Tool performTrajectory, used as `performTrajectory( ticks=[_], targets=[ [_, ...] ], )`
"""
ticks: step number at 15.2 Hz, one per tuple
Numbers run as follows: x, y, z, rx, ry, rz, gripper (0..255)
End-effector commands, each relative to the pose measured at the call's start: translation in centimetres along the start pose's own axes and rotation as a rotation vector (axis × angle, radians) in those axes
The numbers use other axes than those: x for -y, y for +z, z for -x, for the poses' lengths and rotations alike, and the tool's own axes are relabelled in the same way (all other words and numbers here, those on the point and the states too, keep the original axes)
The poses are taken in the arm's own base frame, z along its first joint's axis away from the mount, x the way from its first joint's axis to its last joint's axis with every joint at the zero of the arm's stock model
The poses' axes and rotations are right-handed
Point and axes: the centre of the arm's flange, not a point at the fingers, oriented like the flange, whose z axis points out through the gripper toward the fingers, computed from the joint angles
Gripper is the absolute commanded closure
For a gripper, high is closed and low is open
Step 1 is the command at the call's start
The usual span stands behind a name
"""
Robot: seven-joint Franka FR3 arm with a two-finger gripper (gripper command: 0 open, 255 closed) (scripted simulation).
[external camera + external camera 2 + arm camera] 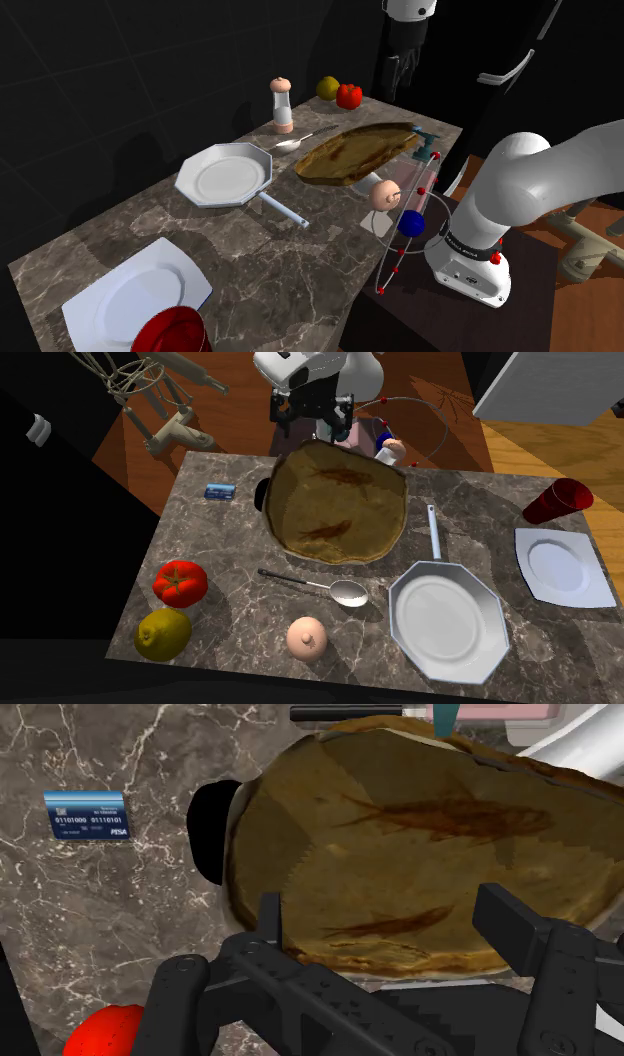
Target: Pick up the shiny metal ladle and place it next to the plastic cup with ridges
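**Your gripper (382,904) hangs spread over the brown slab (335,502), and the ladle (340,590) lies free on the tabletop (230,542).**

Read the second exterior view from its left. A red tomato (180,582) and a yellow lemon (163,633) sit at the corner far from the arm. A blue card (220,492) lies near the arm-side edge. Next is the slab, printed with fish shapes, and in the wrist view your black fingers (515,929) stand apart above it, clasping nothing. The shiny ladle lies just beside the slab, on its far-edge side, with its bowl towards the white octagonal pan (447,614). A pink shaker (306,638) stands near the far edge. Past the pan is a white square plate (563,566). The red cup (556,502) stands just beside that plate, towards the arm-side right corner and well apart from the ladle.
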Motion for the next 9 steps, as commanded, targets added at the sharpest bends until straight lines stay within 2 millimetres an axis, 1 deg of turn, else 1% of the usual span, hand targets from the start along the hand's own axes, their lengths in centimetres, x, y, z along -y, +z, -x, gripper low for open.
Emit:
performTrajectory(
  ticks=[1, 5, 9],
  targets=[
    [0.0, 0.0, 0.0, 0.0, 0.0, 0.0, 0],
    [-1.3, 2.7, -4.0, -0.004, -0.22, 0.034, 0],
    [-1.8, 5.4, -8.2, -0.009, -0.439, 0.069, 0]
  ],
)
